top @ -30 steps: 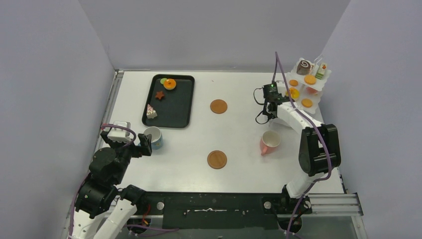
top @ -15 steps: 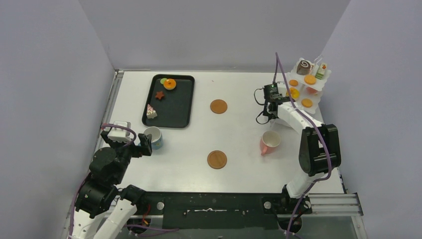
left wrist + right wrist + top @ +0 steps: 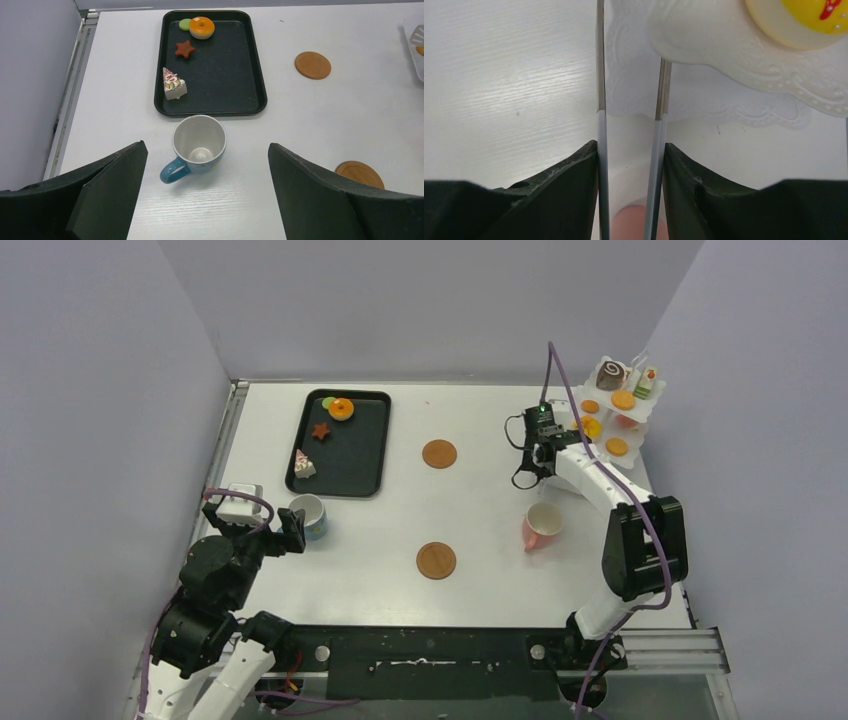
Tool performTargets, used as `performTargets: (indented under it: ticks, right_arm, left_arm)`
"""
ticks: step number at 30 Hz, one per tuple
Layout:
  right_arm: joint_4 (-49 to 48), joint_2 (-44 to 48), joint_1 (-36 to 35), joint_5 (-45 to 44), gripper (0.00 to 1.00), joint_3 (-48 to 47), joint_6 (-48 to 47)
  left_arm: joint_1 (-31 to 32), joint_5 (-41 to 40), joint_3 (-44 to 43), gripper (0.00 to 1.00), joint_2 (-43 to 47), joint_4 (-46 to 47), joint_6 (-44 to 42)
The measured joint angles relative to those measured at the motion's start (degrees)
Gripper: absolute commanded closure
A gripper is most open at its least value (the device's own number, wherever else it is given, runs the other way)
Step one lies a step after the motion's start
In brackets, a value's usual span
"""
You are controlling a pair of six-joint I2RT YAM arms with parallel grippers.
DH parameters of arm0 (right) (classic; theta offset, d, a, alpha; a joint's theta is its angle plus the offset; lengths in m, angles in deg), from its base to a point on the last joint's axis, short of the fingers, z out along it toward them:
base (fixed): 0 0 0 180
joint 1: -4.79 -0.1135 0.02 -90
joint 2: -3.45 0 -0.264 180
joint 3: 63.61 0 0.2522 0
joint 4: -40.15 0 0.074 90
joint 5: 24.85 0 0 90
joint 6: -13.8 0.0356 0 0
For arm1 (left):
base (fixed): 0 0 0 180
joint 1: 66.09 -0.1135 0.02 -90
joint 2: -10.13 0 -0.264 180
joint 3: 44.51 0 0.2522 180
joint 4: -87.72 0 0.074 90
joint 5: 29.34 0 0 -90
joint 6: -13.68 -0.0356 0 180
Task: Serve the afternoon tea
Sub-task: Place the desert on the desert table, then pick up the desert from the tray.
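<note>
Top external view shows the service about half done, as I judge it. The white tiered stand at the far right carries a chocolate swirl roll and several flat orange pieces, while the black tray at the far left holds four pastries: an orange doughnut touching a green disc, a brown star cookie and a cake slice. Neither cup stands on a coaster. The blue cup is upright just in front of the tray, and the pink cup lies near the right arm (it seems tilted, but the view is too small to be sure), apart from the near coaster and the far coaster. The left gripper hangs on the near side of the blue cup, jaws spread wide, holding nothing. The right gripper is part open around the metal tongs, whose two thin flat blades reach toward the stand. The stand looks like glossy moulded plastic with a lace-pattern rim; the coasters are flat round discs, wood-like; the blue cup is white inside with a loop handle; the table is white with a fine grain.
</note>
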Motion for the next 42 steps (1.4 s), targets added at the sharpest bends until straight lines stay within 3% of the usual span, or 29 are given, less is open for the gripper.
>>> performTargets:
  ticks: [11,23,30,42]
  right_arm:
    - [0.3,1.7,-10.0,6.8,0.56,-4.2,-2.7]
    - [-8.6,2.1,-19.8,21.8,0.57,-5.8,-10.8]
    - [-14.8,-4.7,-24.2,29.7,0.57,-11.5,-18.1]
    - [-13.9,-22.7,-28.5,39.1,0.55,-26.0,-27.5]
  left_arm:
    - [0.0,0.0,0.0,0.10,0.0,0.0,0.0]
    - [-0.5,0.0,0.0,0.10,0.0,0.0,0.0]
    - [-1.1,-0.1,0.0,0.10,0.0,0.0,0.0]
    - [-1.6,-0.1,0.0,0.10,2.3,0.0,0.0]
